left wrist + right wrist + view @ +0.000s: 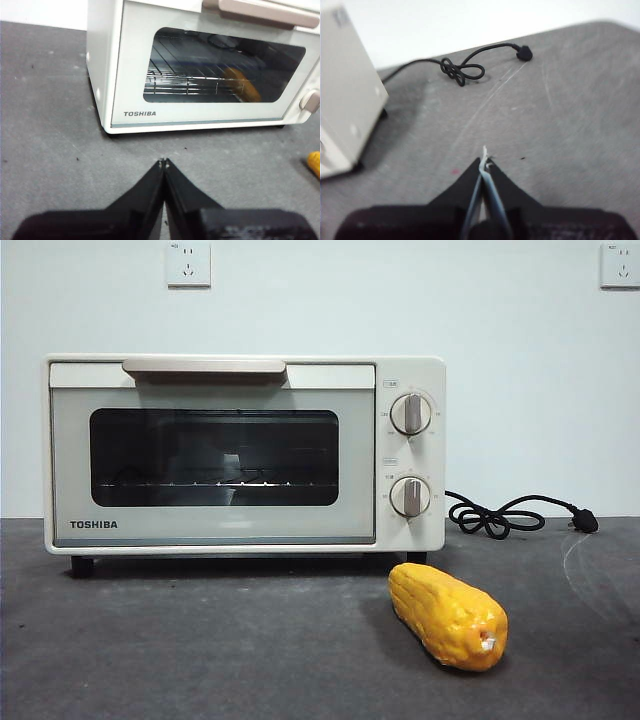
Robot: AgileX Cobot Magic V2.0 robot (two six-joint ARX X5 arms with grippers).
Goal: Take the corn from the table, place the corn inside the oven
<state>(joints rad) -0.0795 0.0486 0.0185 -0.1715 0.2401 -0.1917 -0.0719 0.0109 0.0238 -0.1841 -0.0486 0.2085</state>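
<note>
The yellow-orange corn point(449, 616) lies on the dark grey table point(200, 650), in front of the oven's right end; a sliver of the corn point(314, 163) shows at the edge of the left wrist view. The cream TOSHIBA oven point(245, 453) stands at the back with its glass door closed, handle point(204, 367) on top. My left gripper point(164, 162) is shut and empty, hovering over the table in front of the oven point(200, 65). My right gripper point(484, 159) is shut and empty, over the table to the side of the oven point(345, 95). Neither shows in the front view.
The oven's black cord point(505, 515) lies coiled on the table to the right of the oven, its plug point(524, 52) farther out. A wire rack point(190, 82) sits inside behind the glass. Two wall sockets point(188, 263) are on the white wall.
</note>
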